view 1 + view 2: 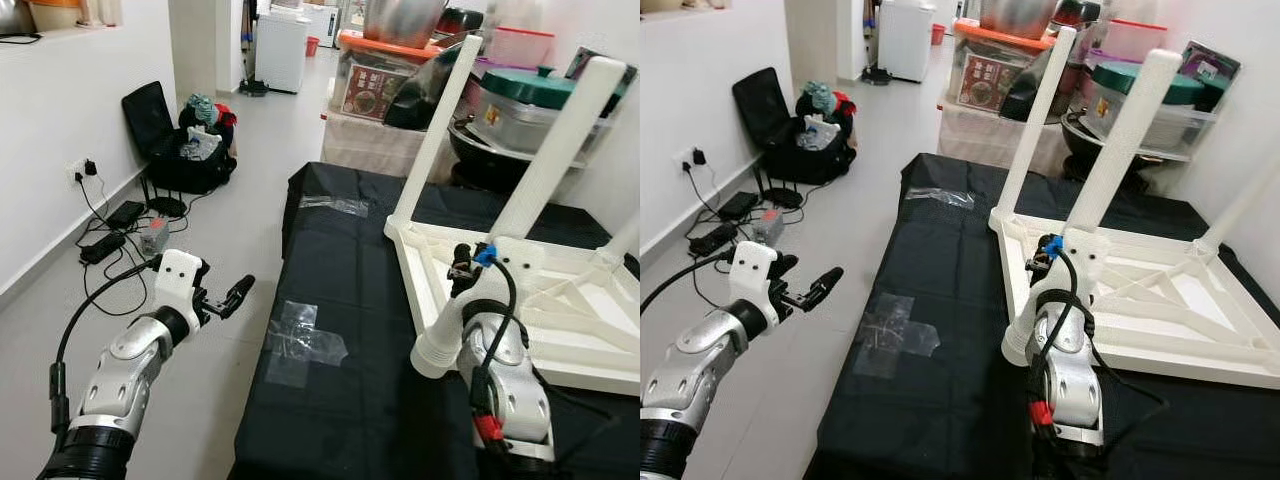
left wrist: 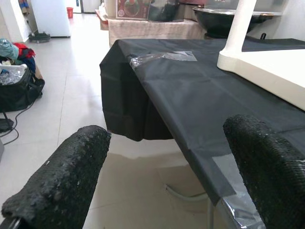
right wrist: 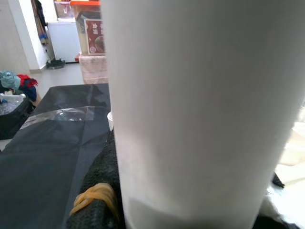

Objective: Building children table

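While my right tool [image 1: 470, 300] grips an upright white leg [image 3: 200, 114], the upturned table [image 1: 560, 300] rests on the black surface [image 1: 360, 400]. My left tool [image 1: 232, 296] hovers wide over the floor [image 1: 250, 180].

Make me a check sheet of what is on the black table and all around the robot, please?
Surface: black cloth with clear tape patches.
Job's things: white table upside down, three legs upright; one of them in right end effector.
Clutter: pots and storage boxes behind.
Grippers: right end effector shut on the leg; left end effector open above floor, empty.
Cables: plugs and power strip by wall.
Surroundings: black bag with clothes, tiled floor.
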Tool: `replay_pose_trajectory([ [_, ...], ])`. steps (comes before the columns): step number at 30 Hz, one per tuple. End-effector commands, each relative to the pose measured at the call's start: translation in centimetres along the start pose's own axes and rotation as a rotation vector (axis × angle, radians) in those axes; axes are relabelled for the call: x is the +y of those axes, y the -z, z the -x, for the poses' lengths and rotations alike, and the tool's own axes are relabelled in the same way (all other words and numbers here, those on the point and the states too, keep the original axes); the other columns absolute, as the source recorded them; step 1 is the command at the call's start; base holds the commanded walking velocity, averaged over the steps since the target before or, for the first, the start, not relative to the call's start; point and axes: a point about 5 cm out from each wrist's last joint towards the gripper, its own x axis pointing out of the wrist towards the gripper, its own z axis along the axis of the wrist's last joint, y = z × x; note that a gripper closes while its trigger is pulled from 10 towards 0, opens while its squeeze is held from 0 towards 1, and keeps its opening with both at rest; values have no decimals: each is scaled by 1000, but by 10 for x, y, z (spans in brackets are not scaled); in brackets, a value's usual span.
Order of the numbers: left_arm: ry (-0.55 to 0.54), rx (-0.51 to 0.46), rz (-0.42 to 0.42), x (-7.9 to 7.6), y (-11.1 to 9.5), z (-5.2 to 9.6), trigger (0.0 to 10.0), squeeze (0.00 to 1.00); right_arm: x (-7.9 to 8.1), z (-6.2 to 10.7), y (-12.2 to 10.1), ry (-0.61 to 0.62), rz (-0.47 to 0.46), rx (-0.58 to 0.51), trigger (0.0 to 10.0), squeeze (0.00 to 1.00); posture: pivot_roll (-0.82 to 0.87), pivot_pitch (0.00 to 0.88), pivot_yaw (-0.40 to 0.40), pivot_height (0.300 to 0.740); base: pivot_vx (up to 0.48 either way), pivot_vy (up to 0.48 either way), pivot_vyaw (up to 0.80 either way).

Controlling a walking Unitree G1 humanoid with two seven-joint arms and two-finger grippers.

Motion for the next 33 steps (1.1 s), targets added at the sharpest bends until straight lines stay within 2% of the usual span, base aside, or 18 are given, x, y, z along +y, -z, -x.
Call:
replay_pose_trajectory([
  [1, 9, 14, -8, -4, 4, -1, 10000, 0, -7, 2, 19, 48, 42, 98, 10000, 0, 86, 0, -124, 740, 0, 0, 0],
  [2, 9, 14, -8, -3, 4, -1, 10000, 0, -8, 3, 12, 42, 50, 69, 10000, 741, 81, 0, -122, 740, 0, 0, 0],
  [6, 8, 15, -9, -2, 3, -1, 10000, 0, -10, 1, -1, -2, 61, 16, 10000, 761, 80, 0, -120, 740, 0, 0, 0],
  [9, 7, 15, -11, -2, 2, -1, 10000, 0, -12, 0, -7, -33, 73, -8, 10000, 667, 80, 0, -120, 740, 0, 0, 0],
  [10, 8, 14, -12, -2, 2, -2, 10000, 0, -14, -3, -14, -56, 76, -37, 10000, 0, 75, 0, -118, 740, 0, 0, 0],
  [12, 8, 14, -12, -2, 2, -2, 10000, 0, -14, -3, -14, -56, 76, -37, 10000, 0, 75, 0, -118, 740, 0, 0, 0],
  [14, 10, 13, -14, -2, 1, -2, 10000, 0, -13, -14, -33, -251, 38, -96, 10000, 0, 77, 0, -121, 740, 0, 0, 0],
  [16, 10, 13, -14, -2, 1, -2, 10000, 0, -13, -14, -33, -251, 38, -96, 10000, 0, 77, 0, -121, 740, 0, 0, 0],
  [17, 10, 12, -14, -2, 1, -2, 10000, 0, -14, -19, -45, -413, 18, -132, 10000, 0, 77, 0, -119, 740, 0, 0, 0],
  [18, 10, 12, -14, -2, 1, -2, 10000, 0, -14, -19, -45, -413, 18, -132, 10000, 0, 77, 0, -119, 740, 0, 0, 0],
  [19, 12, 11, -15, -2, 1, -1, 10000, 0, -14, -20, -51, -607, 43, -138, 10000, 0, 76, 0, -119, 740, 0, 0, 0],
  [20, 12, 11, -15, -2, 1, -1, 10000, 0, -14, -20, -51, -607, 43, -138, 10000, 0, 76, 0, -119, 740, 0, 0, 0],
  [21, 13, 11, -16, -1, 1, 0, 10000, 0, -19, -22, -51, -729, 109, -125, 10000, 0, 78, 0, -117, 740, 0, 0, 0],
  [24, 14, 11, -17, -2, 1, 0, 10000, 0, -26, -25, -49, -794, 171, -105, 10000, 0, 78, 0, -116, 740, 0, 0, 0],
  [26, 16, 10, -20, -2, 1, 0, 10000, 0, -35, -39, -44, -815, 231, -46, 10000, 0, 81, 0, -118, 740, 0, 0, 0],
  [31, 16, 7, -24, -2, 0, -1, 10000, 0, -37, -52, -42, -890, 218, 22, 10000, 0, 97, 0, -127, 740, 0, 0, 0],
  [32, 13, 7, -25, -1, 0, 0, 10000, 0, -38, -57, -42, -905, 211, 32, 8902, 0, 102, 0, -132, 740, 0, 0, 0],
  [33, 13, 7, -25, -1, 0, 0, 10000, 0, -38, -57, -42, -905, 211, 32, 8902, 0, 102, 0, -132, 740, 0, 0, 0],
])
